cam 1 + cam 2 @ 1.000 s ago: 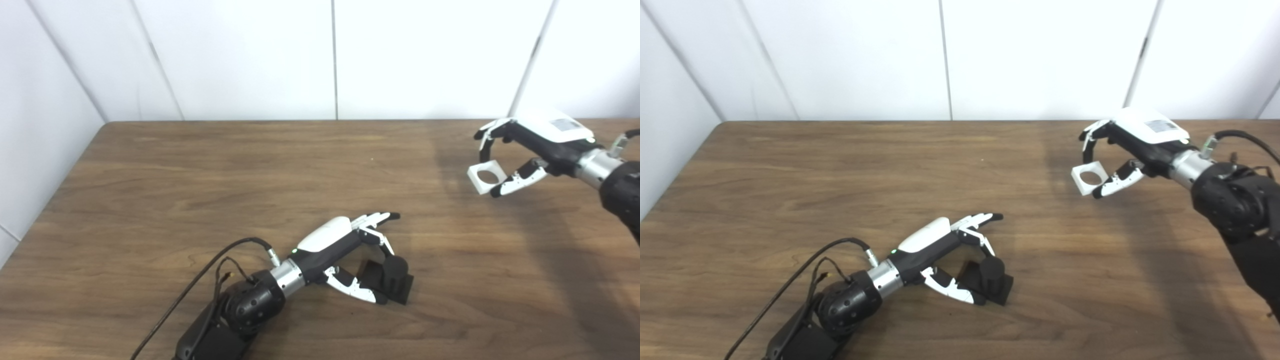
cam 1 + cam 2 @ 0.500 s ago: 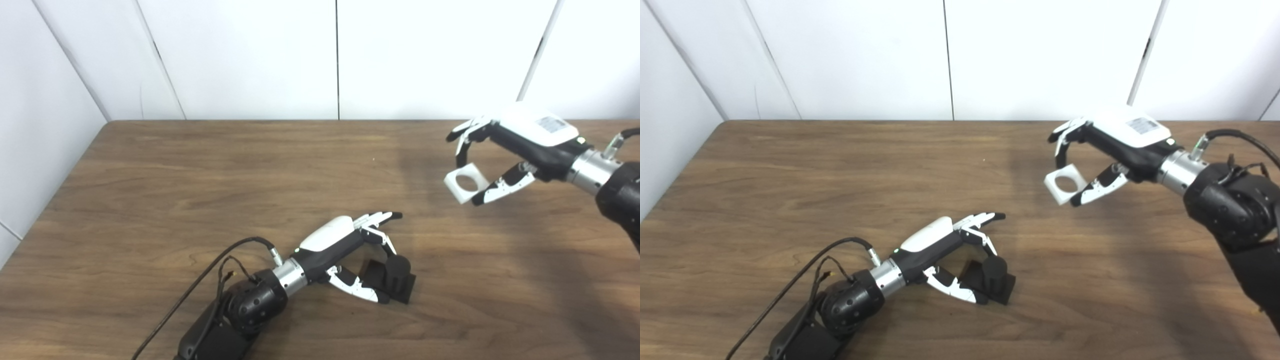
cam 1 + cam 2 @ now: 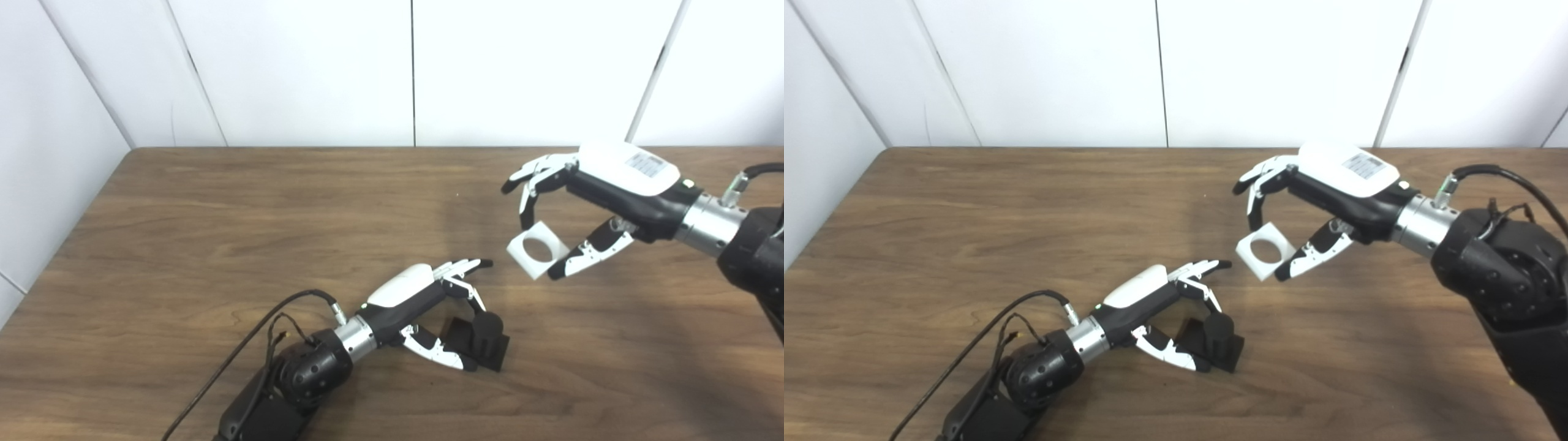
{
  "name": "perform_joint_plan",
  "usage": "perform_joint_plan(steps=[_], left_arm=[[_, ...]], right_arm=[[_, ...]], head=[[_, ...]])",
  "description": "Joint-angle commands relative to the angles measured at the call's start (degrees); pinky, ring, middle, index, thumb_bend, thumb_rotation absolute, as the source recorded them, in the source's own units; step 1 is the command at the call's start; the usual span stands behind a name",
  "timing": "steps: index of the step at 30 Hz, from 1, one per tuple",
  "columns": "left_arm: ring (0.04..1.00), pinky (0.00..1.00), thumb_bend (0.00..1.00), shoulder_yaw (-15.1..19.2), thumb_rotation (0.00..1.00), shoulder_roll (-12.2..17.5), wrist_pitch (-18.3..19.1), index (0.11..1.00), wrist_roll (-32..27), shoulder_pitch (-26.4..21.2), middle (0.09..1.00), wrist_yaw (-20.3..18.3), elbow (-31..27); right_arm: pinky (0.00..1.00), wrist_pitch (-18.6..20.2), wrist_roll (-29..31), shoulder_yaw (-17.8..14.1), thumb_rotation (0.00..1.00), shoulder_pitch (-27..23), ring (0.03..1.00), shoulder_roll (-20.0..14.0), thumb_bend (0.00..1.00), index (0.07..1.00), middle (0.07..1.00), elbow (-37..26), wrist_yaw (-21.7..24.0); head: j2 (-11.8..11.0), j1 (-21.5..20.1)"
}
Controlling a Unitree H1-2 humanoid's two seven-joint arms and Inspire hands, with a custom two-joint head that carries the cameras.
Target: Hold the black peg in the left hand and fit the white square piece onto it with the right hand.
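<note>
The black peg (image 3: 487,327), a short cylinder on a square black base, stands on the wooden table (image 3: 245,220). My left hand (image 3: 429,306) rests on the table and is shut on the peg's base, thumb in front and one finger on the peg. My right hand (image 3: 582,208) is shut on the white square piece (image 3: 538,250), which has a round hole, and holds it in the air up and to the right of the peg. The piece also shows in the right eye view (image 3: 1265,251), tilted, its hole facing me.
A black cable (image 3: 245,355) runs from the left wrist along the table toward the front edge. White wall panels (image 3: 410,67) stand behind the table's far edge.
My right hand has carried the white square piece left and down toward the peg. My left hand and the peg have not moved.
</note>
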Motion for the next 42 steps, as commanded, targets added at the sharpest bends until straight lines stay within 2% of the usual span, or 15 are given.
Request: perform_joint_plan(steps=[1,7,10,20,34,42], left_arm=[[1.000,1.00,0.52,-0.8,0.08,0.6,2.6,0.491,3.4,-0.1,1.000,-1.5,1.8],[1.000,1.00,0.52,-0.7,0.08,0.5,2.7,0.491,3.2,-0.1,1.000,-1.6,1.9],[1.000,1.00,0.52,-0.7,0.08,0.6,2.9,0.491,3.2,-0.2,1.000,-1.7,1.6],[1.000,1.00,0.52,-0.5,0.08,0.7,3.3,0.491,2.9,-0.1,1.000,-2.1,1.1],[1.000,1.00,0.52,-0.7,0.08,0.3,3.0,0.491,3.4,0.0,1.000,-1.6,1.2],[1.000,1.00,0.52,-0.7,0.08,0.0,3.5,0.491,3.7,0.0,1.000,-1.6,0.7]], right_arm=[[0.70,1.5,1.2,-0.9,0.14,-1.9,0.814,-0.3,0.52,0.482,0.782,-2.9,0.7],[0.73,2.9,2.5,-0.6,0.13,-1.4,0.810,0.6,0.52,0.482,0.779,-5.2,2.7],[0.71,3.6,3.0,0.0,0.13,-1.2,0.810,0.9,0.52,0.482,0.781,-6.0,3.8],[0.79,4.2,2.3,2.3,0.13,-0.1,0.821,2.6,0.52,0.483,0.779,-6.3,5.7],[0.77,0.1,-0.3,5.3,0.14,2.0,0.805,6.9,0.52,0.482,0.771,-2.3,4.1],[0.77,-1.3,-0.6,5.5,0.14,3.4,0.811,7.8,0.52,0.481,0.767,-0.4,3.7]], head=[[0.0,0.1],[0.3,0.1],[0.5,-0.3],[0.8,-0.5],[1.0,-0.2],[1.1,0.1]])
